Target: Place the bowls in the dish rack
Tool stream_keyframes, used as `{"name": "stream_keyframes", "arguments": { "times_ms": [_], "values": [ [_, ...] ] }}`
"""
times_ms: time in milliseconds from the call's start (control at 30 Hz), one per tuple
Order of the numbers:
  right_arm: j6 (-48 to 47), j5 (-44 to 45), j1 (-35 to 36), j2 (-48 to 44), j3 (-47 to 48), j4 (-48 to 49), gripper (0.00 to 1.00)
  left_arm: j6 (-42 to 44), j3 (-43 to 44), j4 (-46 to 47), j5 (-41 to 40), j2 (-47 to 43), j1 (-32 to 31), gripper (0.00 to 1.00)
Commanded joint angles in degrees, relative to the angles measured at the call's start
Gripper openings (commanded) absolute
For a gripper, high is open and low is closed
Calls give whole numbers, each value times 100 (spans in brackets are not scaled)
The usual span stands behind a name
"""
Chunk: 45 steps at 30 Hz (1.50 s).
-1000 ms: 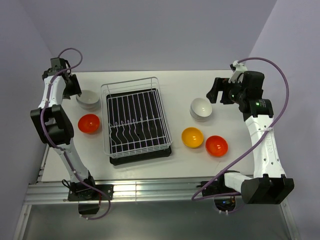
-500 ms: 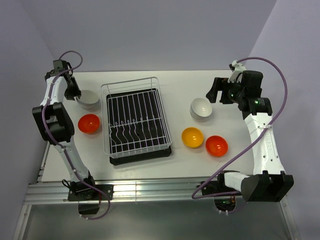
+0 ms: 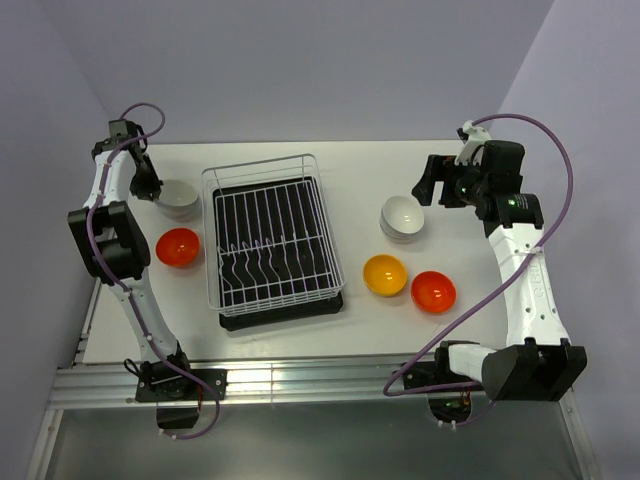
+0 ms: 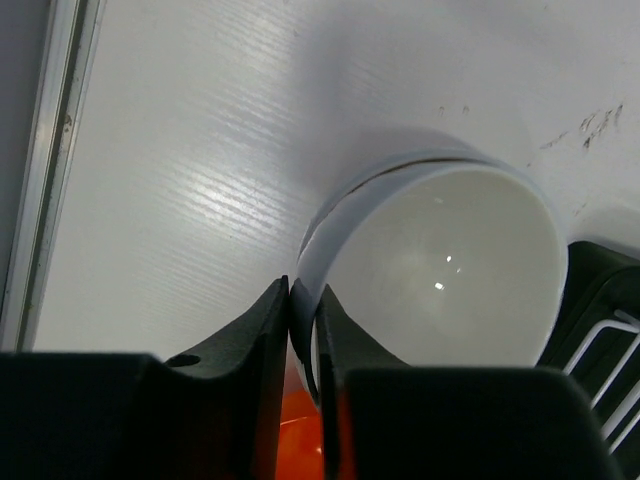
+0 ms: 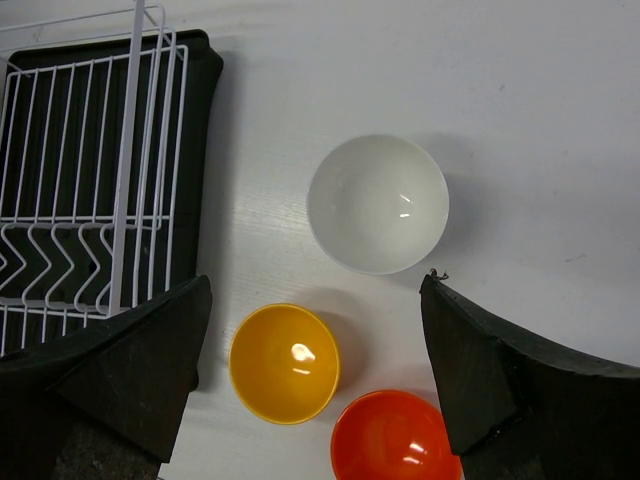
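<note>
The left hand (image 4: 303, 295), pinched almost shut on the nearest rim of a white bowl (image 4: 440, 260), has the rack (image 3: 270, 240) just beyond that bowl on the counter (image 3: 370, 165), while the right hand (image 3: 428, 186), spread wide and empty, hovers over a second white bowl (image 5: 378, 203).

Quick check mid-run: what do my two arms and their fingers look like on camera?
Both the left arm and the right arm have white links, black joints and a purple cable looped alongside. The fingers are matte black wedges. Small green lights show near the right wrist.
</note>
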Motion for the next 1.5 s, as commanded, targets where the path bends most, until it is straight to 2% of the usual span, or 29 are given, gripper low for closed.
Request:
{"name": "stream_keyframes", "arguments": {
  "times_ms": [0, 67, 200, 500, 633, 667, 833, 967, 1033, 1200, 1233, 1333, 1467],
  "values": [
    [-77, 62, 36, 17, 221, 156, 92, -166, 325, -157, 7, -20, 19, 19],
    [-77, 62, 36, 35, 239, 165, 92, -184, 422, -253, 60, -11, 19, 16],
    [-77, 80, 36, 97, 353, 130, 92, -245, 755, -525, 130, 77, 19, 0],
    [-148, -192, 36, 228, 660, 103, 92, -35, 1073, -658, 622, -546, 28, 0],
    [221, -772, 36, 333, 949, 366, 91, 220, 731, -142, 1859, -1466, 203, 0],
    [456, -938, 45, 377, 1020, 437, 90, 220, 634, -27, 2375, -1635, 256, 0],
    [1301, -1686, 335, 956, 1854, 981, 80, 54, 160, 519, 3819, -2392, 344, 0],
    [1977, -1661, 967, 1440, 2505, 1359, 79, -656, -692, 1493, 4989, -3102, 336, 0],
    [2242, -1722, 1317, 1695, 2751, 1718, 81, -991, -1375, 2397, 5473, -3384, 283, 0],
    [3568, -2091, 1934, 2047, 2796, 2958, 93, -2124, -2599, 4173, 5834, -4202, -164, 0],
    [3727, -2100, 2039, 2213, 2901, 3177, 95, -2335, -2958, 4776, 5939, -4342, -226, 0],
    [4141, -1864, 2540, 2556, 3209, 3171, 100, -3091, -3505, 5718, 6019, -4467, -490, 0],
    [4422, -1511, 3164, 2970, 3551, 2969, 100, -3943, -3892, 6372, 6195, -4406, -806, 0]
  ]
}}
